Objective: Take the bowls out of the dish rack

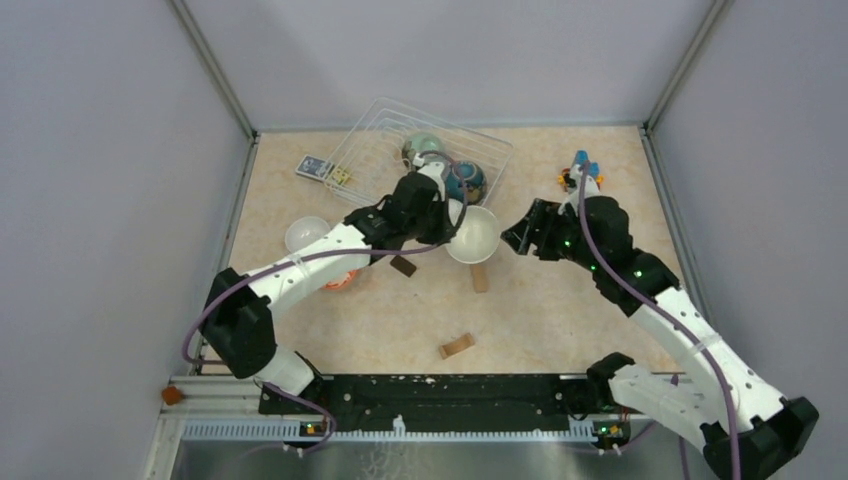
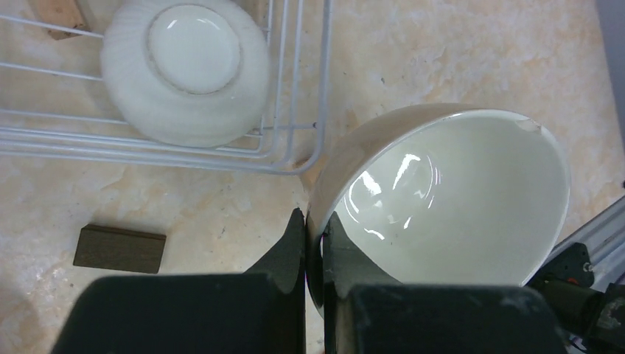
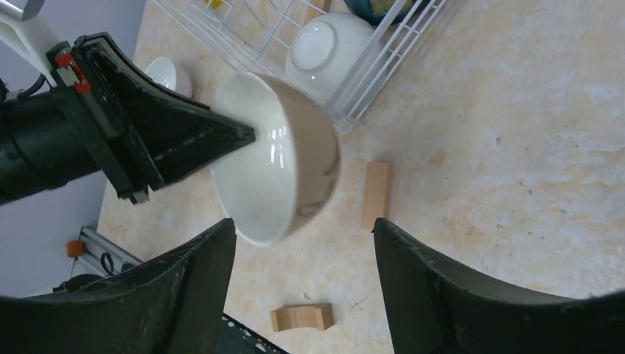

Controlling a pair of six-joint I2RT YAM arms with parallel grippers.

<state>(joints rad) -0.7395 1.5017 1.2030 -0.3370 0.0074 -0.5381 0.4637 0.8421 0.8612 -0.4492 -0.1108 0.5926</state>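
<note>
My left gripper (image 2: 313,221) is shut on the rim of a beige bowl (image 2: 449,199) with a white inside, holding it tilted above the table just outside the dish rack (image 2: 295,147). My right gripper (image 3: 304,228) is open; the beige bowl's (image 3: 280,169) lower edge hangs just beyond its fingertips without touching them. In the dish rack (image 1: 372,150) lie an upturned white bowl (image 2: 184,70), a mint green bowl (image 1: 422,148) and a dark blue bowl (image 1: 466,182). Another white bowl (image 1: 306,235) stands on the table at the left, with an orange-patterned bowl (image 1: 340,280) partly hidden under my left arm.
Wooden blocks lie on the table: a light one (image 3: 376,193) beside the beige bowl, a notched one (image 3: 302,317) near the front, a dark one (image 2: 119,249). A small card (image 1: 313,167) sits left of the rack, a blue and orange item (image 1: 583,168) at the right. Walls enclose the table.
</note>
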